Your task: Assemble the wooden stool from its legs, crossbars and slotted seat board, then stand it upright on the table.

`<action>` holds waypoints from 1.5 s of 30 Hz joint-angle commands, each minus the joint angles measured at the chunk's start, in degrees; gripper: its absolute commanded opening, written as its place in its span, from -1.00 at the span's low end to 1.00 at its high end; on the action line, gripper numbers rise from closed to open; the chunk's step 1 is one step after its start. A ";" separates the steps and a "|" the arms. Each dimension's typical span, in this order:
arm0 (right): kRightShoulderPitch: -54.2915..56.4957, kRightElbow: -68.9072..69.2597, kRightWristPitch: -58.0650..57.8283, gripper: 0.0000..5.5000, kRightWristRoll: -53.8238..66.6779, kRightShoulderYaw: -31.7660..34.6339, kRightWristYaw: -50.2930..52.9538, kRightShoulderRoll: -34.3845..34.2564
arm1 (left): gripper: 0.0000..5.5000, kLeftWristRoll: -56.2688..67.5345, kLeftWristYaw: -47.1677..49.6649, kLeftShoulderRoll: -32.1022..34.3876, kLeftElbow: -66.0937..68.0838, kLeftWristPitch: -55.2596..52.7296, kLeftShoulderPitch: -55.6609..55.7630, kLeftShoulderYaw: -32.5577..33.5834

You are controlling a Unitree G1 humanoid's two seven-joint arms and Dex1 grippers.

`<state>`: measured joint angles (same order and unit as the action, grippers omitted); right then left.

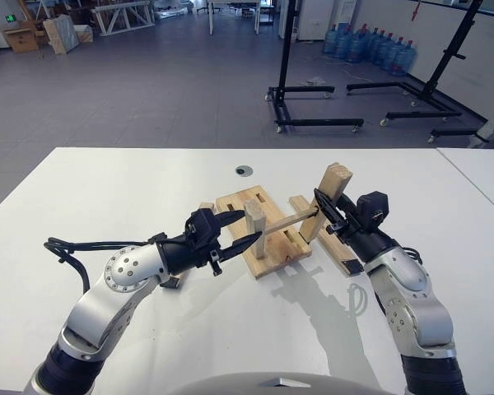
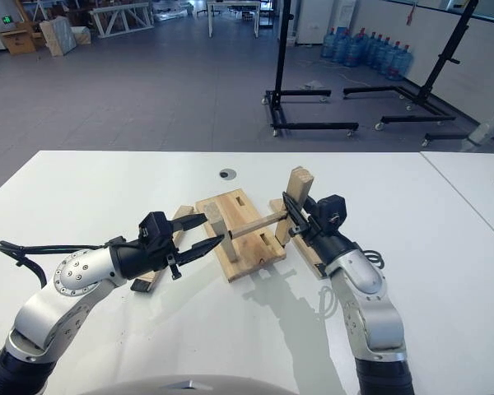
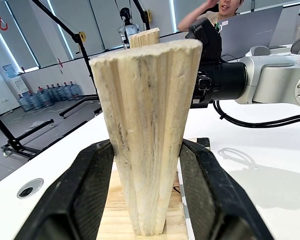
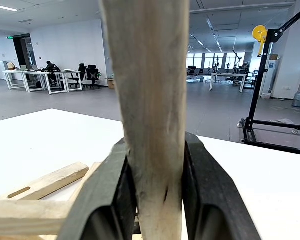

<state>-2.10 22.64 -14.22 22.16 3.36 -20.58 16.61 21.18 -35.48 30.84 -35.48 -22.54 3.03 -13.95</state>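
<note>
Pinching a short upright pale wooden leg (image 1: pixel 253 211) in the black two-finger left gripper (image 1: pixel 252 226) at its 9 o'clock. Standing on a flat slotted pale wooden seat board (image 1: pixel 239 204) on the white table (image 1: pixel 107 181). Clamping a tilted pale wooden leg (image 1: pixel 336 179) in the black right gripper (image 1: pixel 323 206) at the board's 2 o'clock, bridging both legs with a thin wooden crossbar (image 1: pixel 288 220).

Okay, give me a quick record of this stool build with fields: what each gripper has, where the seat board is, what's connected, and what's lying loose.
Surface: white table
Seat board: slotted seat board lying flat mid-table
Left gripper: left gripper at the upright leg standing on the board
Right gripper: right gripper shut on the second leg, held tilted beside the board
Connected: crossbar runs between the two legs
Loose: right wooden piece and left wooden piece, flat on the table
Stool: not yet assembled
</note>
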 commanded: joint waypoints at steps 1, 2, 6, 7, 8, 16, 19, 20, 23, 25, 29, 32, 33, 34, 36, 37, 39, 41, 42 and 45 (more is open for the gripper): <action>1.49 4.88 -3.32 -0.64 1.86 -5.40 -1.84 -1.23 | -0.27 -3.20 -0.29 1.09 3.20 -2.82 -1.62 -3.28; 1.37 5.79 -3.76 -0.64 2.17 -6.00 -1.80 -1.43 | -0.27 -3.44 -0.17 0.95 3.40 -2.69 -1.63 -3.33; -0.21 6.34 -2.75 -0.64 1.59 -6.74 -2.49 -1.25 | -0.27 -4.00 -0.09 0.46 3.68 -2.50 -1.82 -3.78; -0.91 5.41 -1.82 -0.64 0.79 -6.77 -2.99 -0.96 | -0.27 -4.12 -0.10 0.39 3.75 -2.43 -1.93 -3.88; -1.62 4.28 -0.85 -0.64 -0.07 -6.72 -3.44 -0.60 | -0.27 -4.22 -0.20 0.41 3.86 -2.36 -1.93 -3.97; -0.78 0.40 1.99 -0.64 -0.08 -5.11 -2.82 -0.53 | -0.27 -4.97 -0.47 1.08 3.80 -2.00 -2.07 -4.85; -0.90 0.66 1.74 -0.64 1.22 -4.25 -2.31 -1.12 | -0.27 -5.34 -0.34 1.09 3.72 -1.95 -2.17 -5.13; -1.28 1.15 1.70 -0.64 1.83 -4.13 -2.06 -1.61 | -0.27 -5.53 -0.14 1.01 3.71 -1.88 -2.33 -5.22; -2.23 1.77 2.70 -0.64 1.90 -4.52 -1.81 -2.71 | -0.27 -6.03 0.54 0.72 3.62 -1.83 -2.52 -5.63; -2.57 1.48 5.60 -0.64 -0.16 -5.08 -1.93 -3.22 | -0.27 -6.25 0.66 0.63 3.79 -1.72 -2.33 -5.73; -1.69 -2.43 11.40 -0.64 -3.19 -5.49 -2.17 -4.22 | -0.27 -7.05 0.23 1.14 4.23 -1.33 -1.78 -6.19; -1.86 -3.14 12.57 -0.64 -3.40 -5.49 -1.95 -4.38 | -0.27 -6.69 -0.03 1.42 4.32 -1.28 -1.74 -5.98; -2.12 -3.36 12.50 -0.64 -3.38 -5.70 -2.18 -4.26 | -0.27 -6.72 -0.01 1.47 4.31 -1.23 -1.85 -6.05; -2.32 -3.18 11.82 -0.64 -3.19 -6.12 -2.51 -3.97 | -0.27 -6.81 -0.01 1.52 4.34 -1.17 -1.88 -6.13; -2.15 -1.84 10.33 -0.64 -3.03 -7.18 -3.51 -2.95 | -0.27 -6.87 0.06 1.54 4.38 -1.16 -1.85 -6.08; -1.51 -0.85 9.89 -0.64 -3.51 -7.74 -4.03 -2.16 | -0.27 -6.95 0.16 1.50 4.48 -1.12 -1.88 -6.09; -0.05 0.71 8.70 -0.64 -3.69 -8.01 -4.07 -1.21 | -0.27 -7.16 0.37 1.52 4.50 -0.99 -2.15 -6.25; 1.29 2.10 6.72 -0.64 -2.72 -7.59 -3.33 -0.76 | -0.27 -7.32 0.51 1.63 4.37 -0.91 -2.40 -6.40; 1.70 2.62 5.93 -0.64 -2.34 -7.42 -3.11 -0.59 | -0.27 -7.38 0.57 1.69 4.32 -0.83 -2.57 -6.40; 2.50 3.52 3.12 -0.64 -0.94 -6.58 -2.72 -0.32 | -0.27 -7.39 0.60 2.04 4.11 -0.83 -2.87 -6.28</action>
<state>-1.54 23.52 -8.96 18.10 -0.28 -20.66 17.07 16.94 -33.33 30.79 -34.55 -19.54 2.62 -16.84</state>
